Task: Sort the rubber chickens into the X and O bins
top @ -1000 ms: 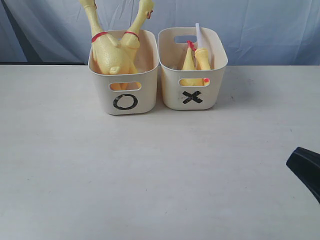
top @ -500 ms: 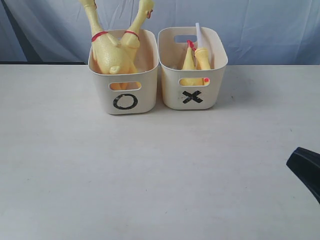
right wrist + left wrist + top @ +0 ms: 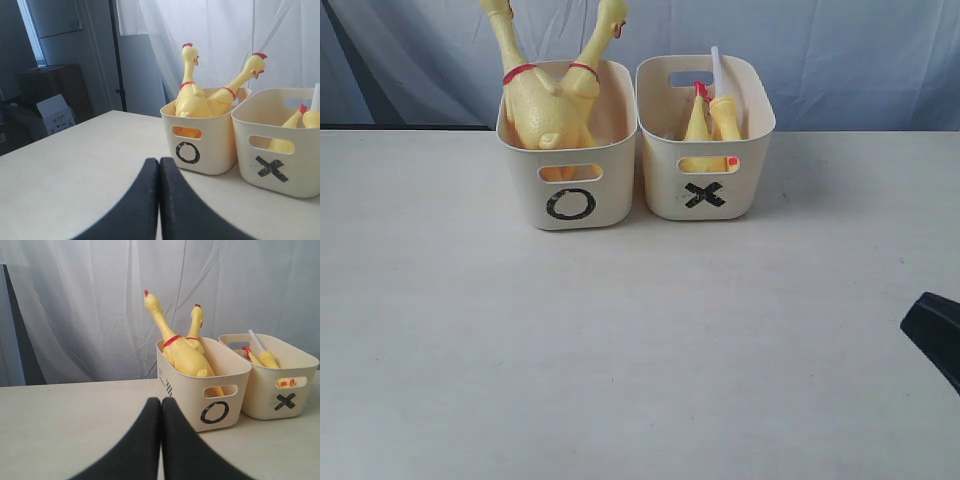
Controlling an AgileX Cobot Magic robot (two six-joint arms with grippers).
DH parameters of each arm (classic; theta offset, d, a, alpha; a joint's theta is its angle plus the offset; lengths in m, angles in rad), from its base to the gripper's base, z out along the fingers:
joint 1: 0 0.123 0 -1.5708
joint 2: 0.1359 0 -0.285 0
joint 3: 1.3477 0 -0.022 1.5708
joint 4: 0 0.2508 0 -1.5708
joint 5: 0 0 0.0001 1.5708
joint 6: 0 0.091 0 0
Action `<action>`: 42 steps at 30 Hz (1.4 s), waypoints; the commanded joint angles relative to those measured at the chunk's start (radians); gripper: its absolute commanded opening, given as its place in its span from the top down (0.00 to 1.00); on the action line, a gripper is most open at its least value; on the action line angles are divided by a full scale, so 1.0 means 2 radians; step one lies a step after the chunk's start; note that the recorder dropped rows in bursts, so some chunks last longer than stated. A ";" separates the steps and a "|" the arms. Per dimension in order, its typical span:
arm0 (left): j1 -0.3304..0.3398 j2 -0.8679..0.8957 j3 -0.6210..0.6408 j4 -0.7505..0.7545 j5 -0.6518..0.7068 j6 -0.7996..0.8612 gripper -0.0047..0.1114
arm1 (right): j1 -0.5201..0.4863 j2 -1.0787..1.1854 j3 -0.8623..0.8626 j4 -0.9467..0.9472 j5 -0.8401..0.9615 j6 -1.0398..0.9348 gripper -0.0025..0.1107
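Observation:
Two fat large chickens [image 3: 548, 95] stand in the O bin [image 3: 570, 180], necks sticking up and out. Beside it on the right, the X bin [image 3: 705, 170] holds two slimmer small chickens [image 3: 712, 120]. Both bins stand at the far side of the table. In the left wrist view my left gripper [image 3: 160, 402] is shut on nothing, well short of the O bin [image 3: 215, 390]. Shut and empty too, my right gripper [image 3: 159, 162] sits short of the O bin [image 3: 200, 145] and X bin [image 3: 275, 155]. Its black tip [image 3: 935, 335] shows at the exterior view's right edge.
The pale table [image 3: 620, 340] runs wide in front of the bins. A white curtain [image 3: 820, 50] hangs behind them. A white stick [image 3: 718, 68] pokes up from the X bin. Dark furniture and a small box [image 3: 55, 112] stand beyond the table in the right wrist view.
The right gripper's black tip has drawn back a little toward the right edge of the exterior view. The bins and chickens have not moved.

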 commanded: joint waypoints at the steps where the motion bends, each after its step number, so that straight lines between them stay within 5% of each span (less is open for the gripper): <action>1: -0.001 -0.003 0.000 -0.002 0.002 0.001 0.96 | -0.022 -0.042 0.000 0.000 0.009 -0.001 0.99; 20: 0.003 -0.003 0.000 -0.002 0.001 0.001 0.96 | -0.190 -0.084 0.000 0.000 0.012 -0.001 0.99; 30: 0.132 -0.003 0.000 -0.002 0.001 0.001 0.96 | -0.218 -0.084 0.000 0.000 0.012 -0.001 0.99; 42: 0.132 -0.003 0.000 -0.002 0.001 0.001 0.96 | -0.218 -0.084 0.000 0.000 0.012 -0.001 0.99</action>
